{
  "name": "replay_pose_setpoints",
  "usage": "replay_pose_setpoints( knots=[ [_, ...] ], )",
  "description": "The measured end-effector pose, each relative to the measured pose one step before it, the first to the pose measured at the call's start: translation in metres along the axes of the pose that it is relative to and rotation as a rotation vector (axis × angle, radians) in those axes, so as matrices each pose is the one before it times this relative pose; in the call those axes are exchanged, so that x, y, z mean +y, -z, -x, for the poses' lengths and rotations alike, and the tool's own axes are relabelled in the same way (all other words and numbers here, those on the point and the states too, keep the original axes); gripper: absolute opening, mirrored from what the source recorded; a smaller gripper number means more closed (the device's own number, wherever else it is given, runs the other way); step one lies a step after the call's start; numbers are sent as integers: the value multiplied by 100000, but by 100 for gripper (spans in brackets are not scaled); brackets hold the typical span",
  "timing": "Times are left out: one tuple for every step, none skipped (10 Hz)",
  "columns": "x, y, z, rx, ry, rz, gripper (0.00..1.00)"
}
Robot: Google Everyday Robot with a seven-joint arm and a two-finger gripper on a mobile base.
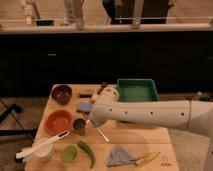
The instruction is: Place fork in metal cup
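Observation:
The metal cup (79,125) stands upright on the wooden table (135,136), just right of the orange bowl (58,121). My white arm reaches in from the right and ends right next to the cup. Its bulky wrist hides most of the gripper (92,120), which sits at the arm's lower left tip, close to the cup's right rim. The slim silver fork (101,133) slants down and to the right from that tip, and the gripper is shut on its upper end. The fork's lower end hangs well above the table.
A maroon bowl (61,93) and a green tray (137,91) stand at the back. In front are a white cup (45,151) with a long white utensil (42,145), a green cup (69,152), a green pepper (87,152), a blue cloth (119,156) and a yellow-handled knife (148,158).

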Motion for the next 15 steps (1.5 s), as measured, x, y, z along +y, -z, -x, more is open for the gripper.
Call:
replay_pose_setpoints(
  knots=[
    [172,200,370,-258,2429,183,0],
    [554,214,652,-193,3668,554,0],
    [795,84,821,-245,3503,592,0],
    [664,77,700,-165,2861,280,0],
    [770,140,799,-159,3163,263,0],
    [993,156,1108,-82,4616,7,0],
    [845,75,943,58,3848,-143,0],
    [275,226,395,683,4183,-1170,0],
    [439,119,523,972,4819,-376,0],
    [407,-40,482,813,3287,334,0],
    [399,-131,660,1268,5040,142,0],
    [217,-339,423,1653,3928,537,0],
    [-74,-393,45,1126,2193,381,0],
    [66,-443,188,795,1818,984,0],
    [23,-544,46,877,1170,1140,0]
  ],
)
